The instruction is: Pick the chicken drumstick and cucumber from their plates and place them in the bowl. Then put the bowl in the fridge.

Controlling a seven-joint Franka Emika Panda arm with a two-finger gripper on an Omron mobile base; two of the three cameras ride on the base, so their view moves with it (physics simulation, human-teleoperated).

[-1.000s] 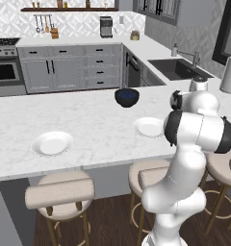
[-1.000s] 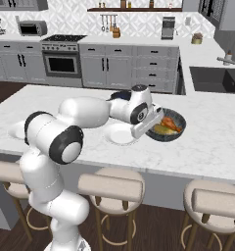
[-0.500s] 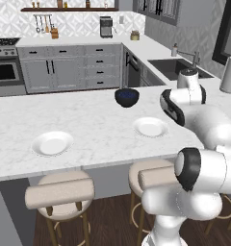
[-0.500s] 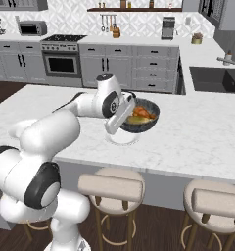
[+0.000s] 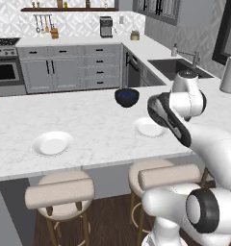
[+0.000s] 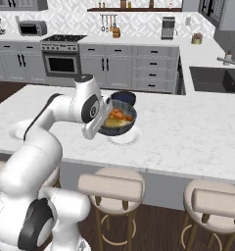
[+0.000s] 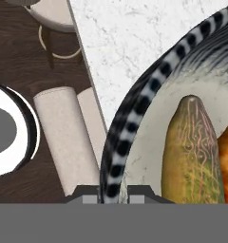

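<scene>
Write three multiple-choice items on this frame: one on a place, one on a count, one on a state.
1. Where is the cucumber?
A. on a plate
B. in the bowl
C. in the sink

2. How many white plates are there?
A. one
B. three
C. two

3. The gripper is:
A. shut on the bowl's rim
B. open
C. shut on the cucumber

Answers: 1 B, the hand view shows it lying inside the bowl; 2 C, the left base view shows two; 3 A, its fingers straddle the striped rim.

Round deep bowl (image 7: 135, 123) has a black-and-white checked rim; olive-green stubby cucumber (image 7: 192, 152) and glossy orange-brown drumstick (image 7: 227, 161) sit lower right.
</scene>
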